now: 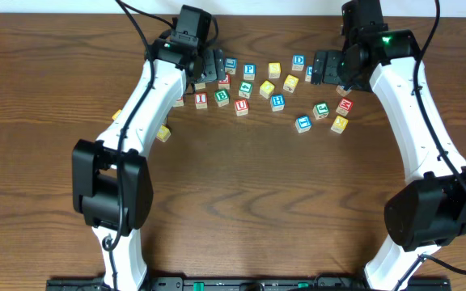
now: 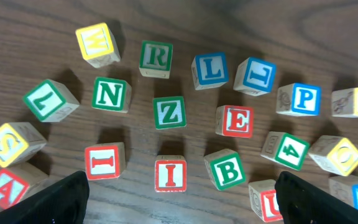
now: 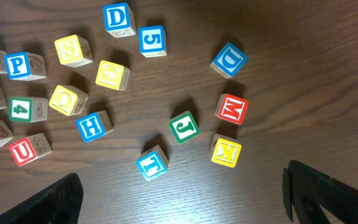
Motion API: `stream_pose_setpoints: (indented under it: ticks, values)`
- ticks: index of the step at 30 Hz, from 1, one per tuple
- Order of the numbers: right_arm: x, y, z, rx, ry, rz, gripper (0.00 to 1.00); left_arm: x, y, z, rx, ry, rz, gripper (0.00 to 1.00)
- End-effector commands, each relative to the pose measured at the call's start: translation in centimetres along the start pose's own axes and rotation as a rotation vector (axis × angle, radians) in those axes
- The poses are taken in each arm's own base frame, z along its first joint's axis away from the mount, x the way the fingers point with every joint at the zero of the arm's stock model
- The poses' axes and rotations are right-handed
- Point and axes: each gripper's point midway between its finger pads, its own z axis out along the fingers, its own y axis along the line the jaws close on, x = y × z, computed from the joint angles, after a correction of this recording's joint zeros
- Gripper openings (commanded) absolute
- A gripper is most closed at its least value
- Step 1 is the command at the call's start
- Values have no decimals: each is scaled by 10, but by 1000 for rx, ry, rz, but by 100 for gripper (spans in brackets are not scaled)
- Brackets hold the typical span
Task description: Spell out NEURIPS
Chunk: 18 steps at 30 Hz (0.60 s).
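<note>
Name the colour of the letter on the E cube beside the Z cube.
White. The E cube shows best in the left wrist view.

Left gripper and right gripper hover, jaws spread wide.

Stray cubes lie on the wooden table. In the left wrist view, a green Z sits up-left of a green B. A blue L lies just beside a tilted L, with a yellow W, a red A and a green 4 apart. In the right wrist view, a red M lies just above a yellow K, with a green J beside them. A blue T, a blue H and a yellow G lie near. A blue 5 sits next to a blue D.
</note>
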Motion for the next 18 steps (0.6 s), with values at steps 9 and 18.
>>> stream_pose_setpoints:
  ticks: [9, 18]
  values:
    - [-1, 1, -1, 14, -9, 4, 99, 13, -24, 18, 17, 20, 64, 94]
    - [-1, 1, -1, 14, -9, 4, 99, 19, -32, 17, 22, 30, 81, 94]
